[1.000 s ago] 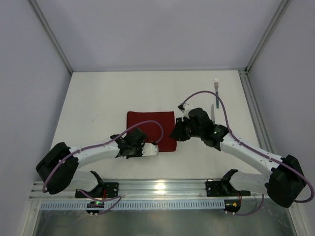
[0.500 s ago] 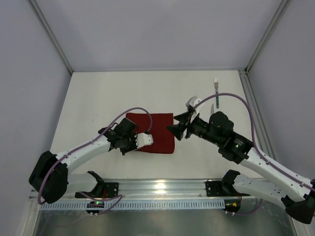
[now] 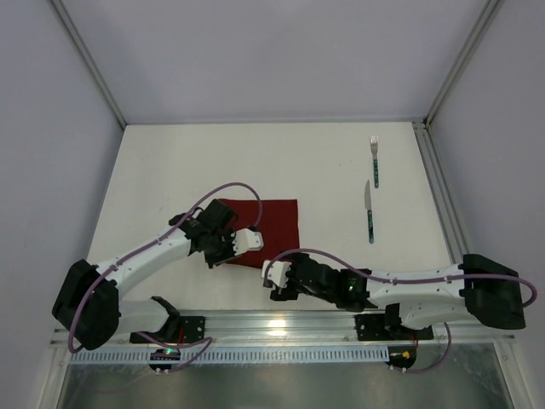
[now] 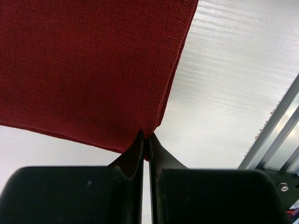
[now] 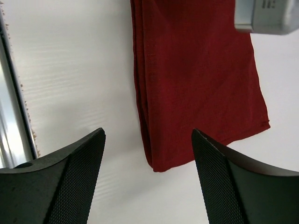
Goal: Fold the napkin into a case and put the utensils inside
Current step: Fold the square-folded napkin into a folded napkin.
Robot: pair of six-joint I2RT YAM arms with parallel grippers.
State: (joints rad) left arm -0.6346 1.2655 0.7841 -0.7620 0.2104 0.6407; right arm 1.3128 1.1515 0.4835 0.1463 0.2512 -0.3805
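Napkin [image 3: 274, 223] prob. soft, limp, light; pinch corner, lower-centre frame. L gripper [image 4: 145, 136] fingers pressed together there; R gripper [image 5: 148, 134] spread wide.

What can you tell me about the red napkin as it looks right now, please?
The napkin is plain dark red woven cloth, folded into a flat, roughly square shape. The wrist views show stacked layers along one edge. It lies on the white table, toward the near side. The left gripper, shut, appears to pinch one corner. The right gripper stands open near the layered edge, apart from the cloth.
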